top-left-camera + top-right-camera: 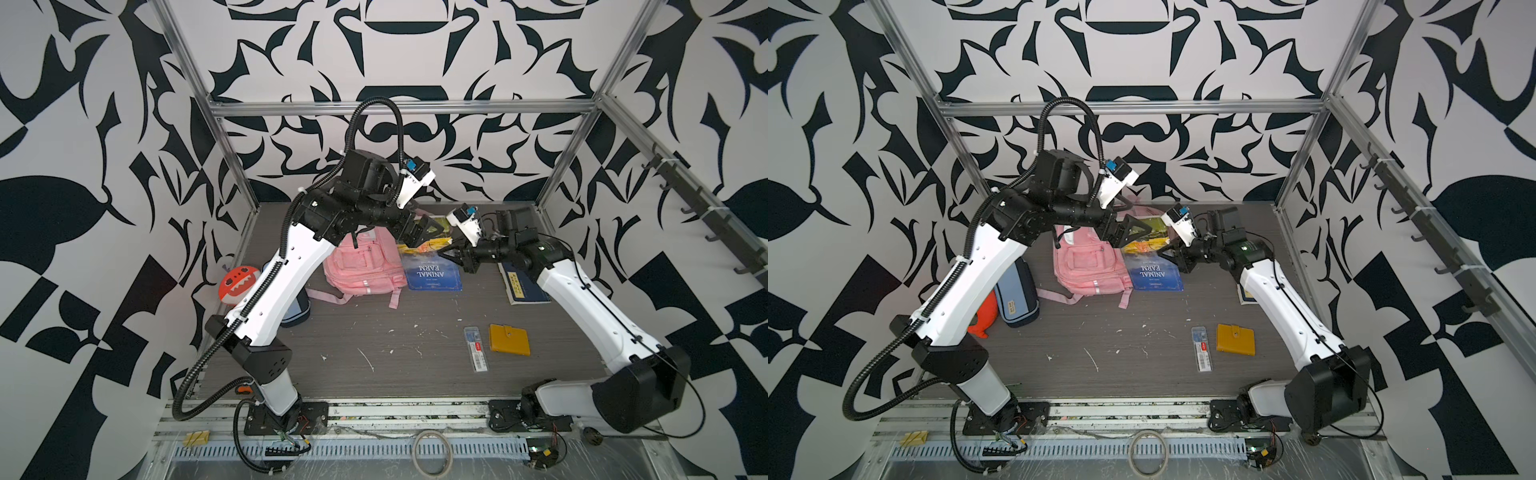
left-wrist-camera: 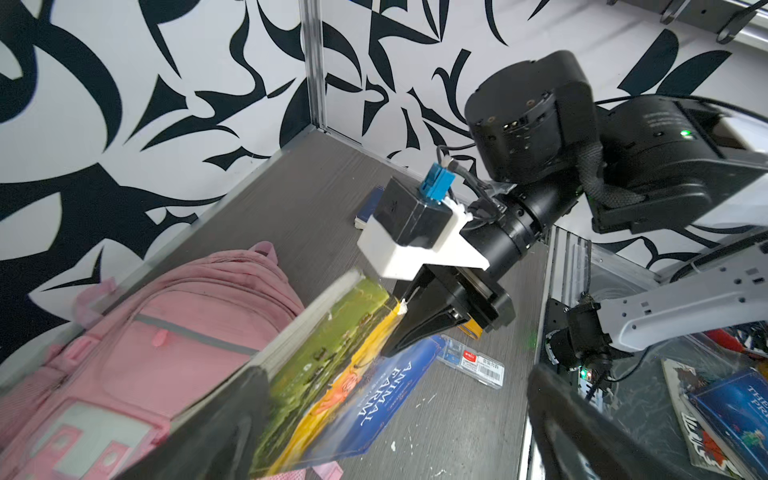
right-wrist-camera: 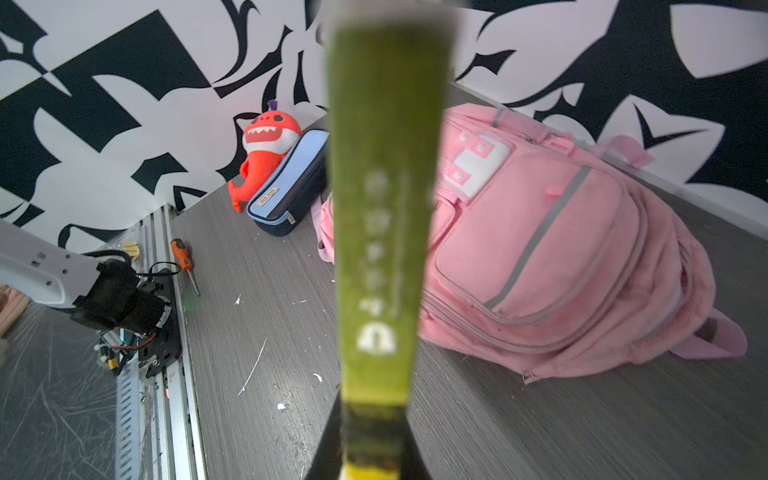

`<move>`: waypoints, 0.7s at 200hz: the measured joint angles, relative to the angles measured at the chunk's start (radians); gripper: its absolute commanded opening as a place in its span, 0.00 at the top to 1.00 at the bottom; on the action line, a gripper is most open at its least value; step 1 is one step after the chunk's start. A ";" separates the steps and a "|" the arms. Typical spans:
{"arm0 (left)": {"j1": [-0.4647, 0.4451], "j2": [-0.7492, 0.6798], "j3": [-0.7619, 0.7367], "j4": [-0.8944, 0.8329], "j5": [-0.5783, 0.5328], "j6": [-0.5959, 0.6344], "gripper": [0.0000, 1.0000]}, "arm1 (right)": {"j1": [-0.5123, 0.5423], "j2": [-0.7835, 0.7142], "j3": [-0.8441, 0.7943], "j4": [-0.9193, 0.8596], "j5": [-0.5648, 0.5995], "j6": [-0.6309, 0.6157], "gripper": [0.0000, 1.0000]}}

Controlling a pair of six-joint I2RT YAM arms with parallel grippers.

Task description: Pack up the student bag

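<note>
At your left, the soft orange-red plush toy and the blue-and-navy zip pencil case sit by the wall. Right of them the pink fabric student bag lies pockets-up at the rear of the grey wood-grain table. Your left gripper hangs above the bag's right edge, jaws spread wide, while the right gripper is clamped on the glossy blue-and-green paperback book, tilted just beside the bag; bare tabletop lies in front.
</note>
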 measured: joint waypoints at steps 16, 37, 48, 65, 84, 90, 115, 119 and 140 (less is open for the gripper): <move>0.021 -0.007 0.000 -0.033 0.000 0.015 0.01 | 0.022 0.006 0.025 -0.012 -0.007 -0.021 1.00; 0.048 -0.007 -0.011 -0.052 0.005 0.029 0.01 | 0.033 0.003 0.050 -0.036 -0.030 -0.047 1.00; 0.056 -0.007 -0.015 -0.060 0.007 0.034 0.01 | 0.034 0.003 0.059 -0.048 -0.042 -0.060 1.00; 0.063 -0.006 -0.029 -0.065 0.019 0.038 0.01 | 0.034 0.002 0.066 -0.067 -0.063 -0.079 1.00; 0.062 0.010 -0.037 -0.067 0.047 0.041 0.01 | 0.037 0.002 0.067 -0.083 -0.080 -0.095 1.00; 0.062 0.018 -0.038 -0.067 0.056 0.041 0.01 | 0.038 0.002 0.068 -0.089 -0.085 -0.098 1.00; 0.062 0.045 -0.051 -0.065 0.094 0.040 0.00 | 0.040 0.002 0.072 -0.108 -0.102 -0.104 1.00; 0.062 0.049 -0.058 -0.063 0.102 0.040 0.00 | 0.040 0.002 0.075 -0.112 -0.104 -0.106 1.00; 0.061 0.063 -0.086 -0.053 0.128 0.040 0.04 | 0.040 0.002 0.095 -0.152 -0.107 -0.127 1.00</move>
